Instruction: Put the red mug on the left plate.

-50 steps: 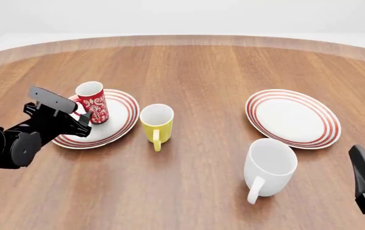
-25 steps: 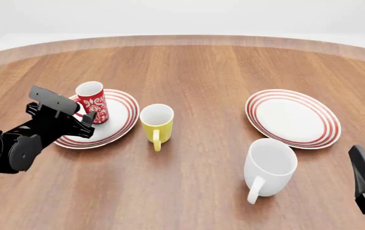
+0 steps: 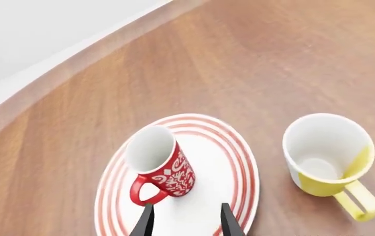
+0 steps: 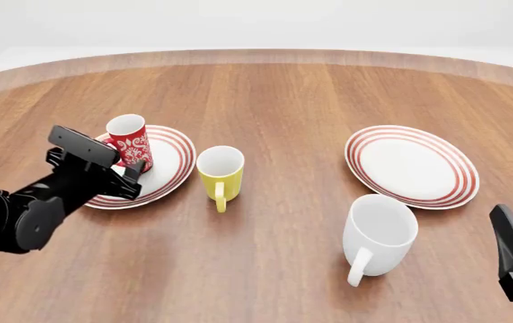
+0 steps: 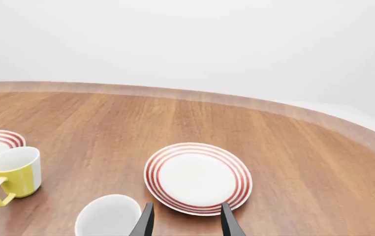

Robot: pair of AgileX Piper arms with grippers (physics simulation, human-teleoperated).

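The red mug [image 4: 130, 142] is seen standing upright on the left plate [image 4: 171, 176], toward its far-left part, so the placing itself is judged done. The left end effector [image 4: 104, 168] is shown open and empty just beside the mug on the near side, with nothing held between its fingers [image 3: 146, 222]. The step in hand is judged to be the release and retreat; what is called for next is a clear pull-back toward the near edge of the surface [image 4: 266, 269] without the mug's handle [image 3: 144, 191] being clipped.

In the left wrist view the handle is shown pointing toward the open fingers, and the mug is seen resting inside the plate's red rings; this is partly hidden by the arm in the front view. The front view alone gives the full layout: the yellow mug [image 4: 219, 173] just beside the plate, and the white mug [image 4: 379, 235] near the right plate [image 4: 412, 165]. The right end effector [image 5: 186, 221] is seen open and empty, parked well apart.
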